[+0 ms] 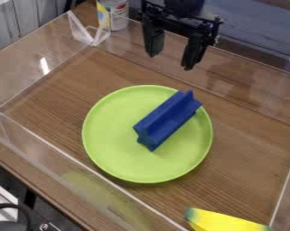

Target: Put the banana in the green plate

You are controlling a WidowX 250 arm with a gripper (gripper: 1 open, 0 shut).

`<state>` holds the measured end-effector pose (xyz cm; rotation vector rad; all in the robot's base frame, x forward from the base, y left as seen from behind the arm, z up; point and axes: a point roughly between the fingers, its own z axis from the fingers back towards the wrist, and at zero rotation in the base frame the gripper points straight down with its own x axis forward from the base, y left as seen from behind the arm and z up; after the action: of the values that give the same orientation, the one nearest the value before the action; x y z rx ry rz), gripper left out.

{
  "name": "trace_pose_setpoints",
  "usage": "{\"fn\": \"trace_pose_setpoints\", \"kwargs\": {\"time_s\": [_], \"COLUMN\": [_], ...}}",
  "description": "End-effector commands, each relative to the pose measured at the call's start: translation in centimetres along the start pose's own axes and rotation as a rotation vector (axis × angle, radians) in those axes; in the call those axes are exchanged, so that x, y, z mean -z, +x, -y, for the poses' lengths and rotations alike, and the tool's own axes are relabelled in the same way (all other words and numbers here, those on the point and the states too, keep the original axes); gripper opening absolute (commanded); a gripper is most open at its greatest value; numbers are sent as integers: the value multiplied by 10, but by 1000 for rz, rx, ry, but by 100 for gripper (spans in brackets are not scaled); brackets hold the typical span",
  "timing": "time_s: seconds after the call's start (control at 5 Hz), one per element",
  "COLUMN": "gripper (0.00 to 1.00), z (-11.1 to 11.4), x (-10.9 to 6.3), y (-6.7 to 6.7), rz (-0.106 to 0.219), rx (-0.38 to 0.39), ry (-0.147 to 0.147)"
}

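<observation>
- Wooden table (62,86), brown grain.
- Clear plastic walls (32,54) fence the tabletop.
- Bottle (111,13) stands behind the far wall.

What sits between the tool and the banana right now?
The green plate carrying a dark blue block lies between the open tool and the banana, in the camera view.
</observation>
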<state>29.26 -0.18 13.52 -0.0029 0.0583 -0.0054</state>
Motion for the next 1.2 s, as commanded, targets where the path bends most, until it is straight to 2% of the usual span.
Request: {"fn": "trace_pose_setpoints", "kwargs": {"time_s": [0.0, 0.2, 0.4, 0.6, 1.0], "gripper": [100, 100, 100, 100, 100], "z": [4, 23, 42, 68, 123], "x": [8, 10, 12, 14, 29], "y": [-6, -25, -44, -58, -82], "rz": [-26, -36, -25, -9, 16], "rx": [12, 81, 178, 252, 334], "ry": [-2, -11, -21, -25, -28]}}
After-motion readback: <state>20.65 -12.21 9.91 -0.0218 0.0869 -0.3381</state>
